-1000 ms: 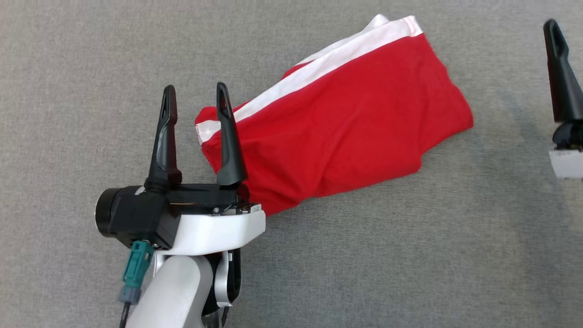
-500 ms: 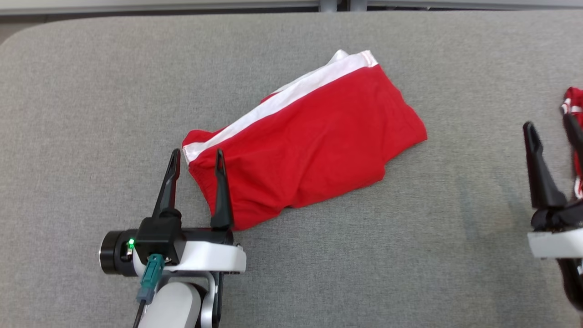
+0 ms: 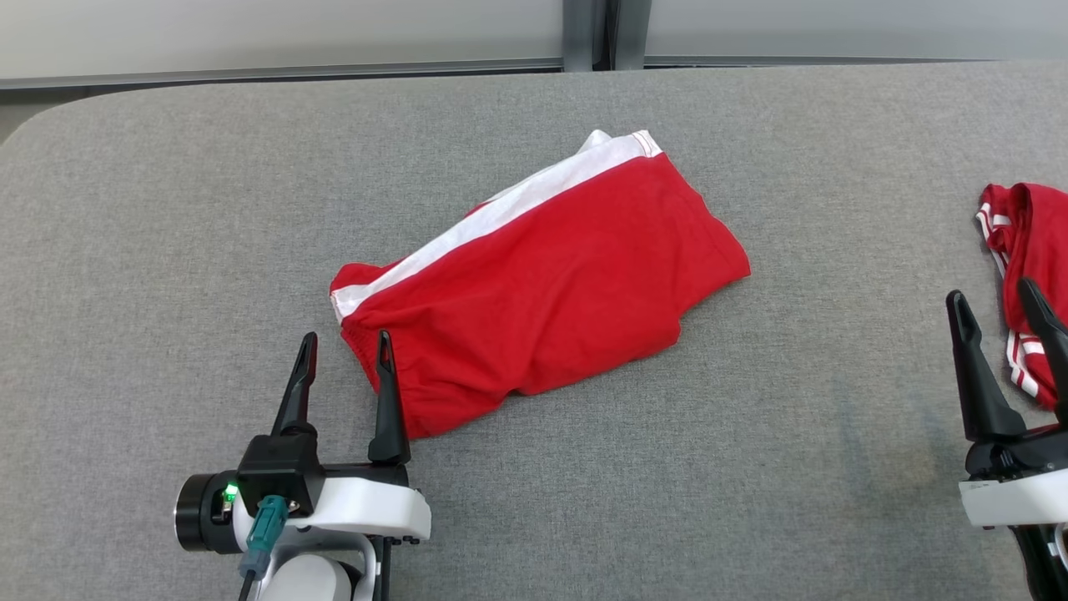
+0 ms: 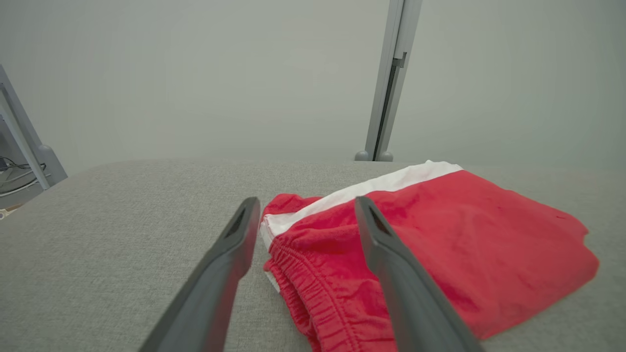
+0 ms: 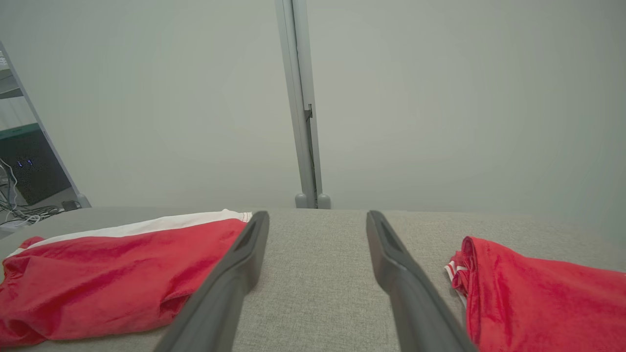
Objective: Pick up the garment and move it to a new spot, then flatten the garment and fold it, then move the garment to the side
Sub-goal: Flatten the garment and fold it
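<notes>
Jaws released on both: left gripper (image 3: 347,337) at the waistband of the red shorts (image 3: 542,284), right gripper (image 3: 991,290) beside a second red garment (image 3: 1025,238), newly in sight since the camera lifted.

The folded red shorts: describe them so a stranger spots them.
On the grey table, near its middle, lie the red shorts, folded. A broad white band along their far edge sets them apart from the bunched, thin-striped red garment at the right edge.

Head camera looks steeply down on the tabletop (image 3: 167,209); both wrist cameras skim low across it, sharing the red shorts (image 3: 542,292).
</notes>
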